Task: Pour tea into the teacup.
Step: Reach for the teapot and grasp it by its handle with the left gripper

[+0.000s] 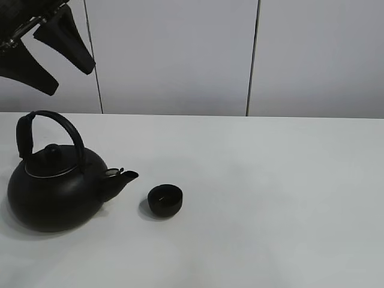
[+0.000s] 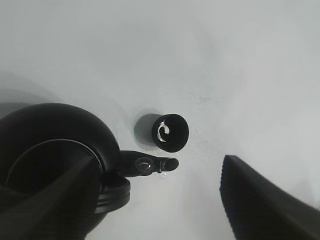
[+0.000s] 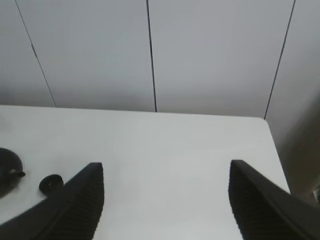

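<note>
I hold the left gripper high above the kettle, nearer its handle, jaws wide and empty (the right gripper likewise, well apart). The teacup sits just beside the spout.

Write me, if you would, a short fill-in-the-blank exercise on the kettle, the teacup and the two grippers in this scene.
1. The teacup stands on the table, just off the ____ of the kettle.
2. The left gripper hangs in the air above the kettle with its jaws ____.
3. The right gripper is open and holds ____.

Missing words: spout; open; nothing.
</note>
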Action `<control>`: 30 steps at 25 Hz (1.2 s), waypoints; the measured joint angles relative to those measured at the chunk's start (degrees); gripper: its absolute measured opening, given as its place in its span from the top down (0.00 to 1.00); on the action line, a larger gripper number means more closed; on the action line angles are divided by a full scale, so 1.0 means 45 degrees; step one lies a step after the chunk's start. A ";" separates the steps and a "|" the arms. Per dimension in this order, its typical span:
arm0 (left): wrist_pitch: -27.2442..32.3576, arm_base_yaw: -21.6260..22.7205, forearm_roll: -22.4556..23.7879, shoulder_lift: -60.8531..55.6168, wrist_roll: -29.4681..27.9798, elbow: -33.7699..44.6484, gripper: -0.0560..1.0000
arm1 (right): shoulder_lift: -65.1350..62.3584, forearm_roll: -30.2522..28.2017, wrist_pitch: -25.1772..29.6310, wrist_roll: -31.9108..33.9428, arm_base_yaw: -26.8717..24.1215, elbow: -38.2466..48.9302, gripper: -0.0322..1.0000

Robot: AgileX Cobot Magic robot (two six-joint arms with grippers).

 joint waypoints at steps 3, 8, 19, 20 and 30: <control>0.0000 0.0000 0.0000 0.0000 0.0000 0.0000 0.48 | -0.1437 0.0066 -0.0126 0.0000 0.0000 0.1946 0.50; 0.0000 0.0000 0.0000 0.0000 0.0000 0.0000 0.48 | -0.2943 -0.0161 -0.0550 0.0013 0.0000 0.5151 0.50; 0.0000 0.0000 0.0000 0.0000 0.0000 0.0000 0.48 | -0.3481 -0.0377 -0.1401 0.0580 0.0183 0.8384 0.50; 0.0000 0.0000 0.0000 0.0000 0.0000 0.0000 0.48 | -0.3481 -0.0391 -0.1401 0.0580 0.0287 0.8453 0.50; 0.0000 0.0000 0.0000 0.0000 0.0000 0.0000 0.48 | -0.3481 -0.0414 -0.1456 0.0645 0.0442 0.8505 0.50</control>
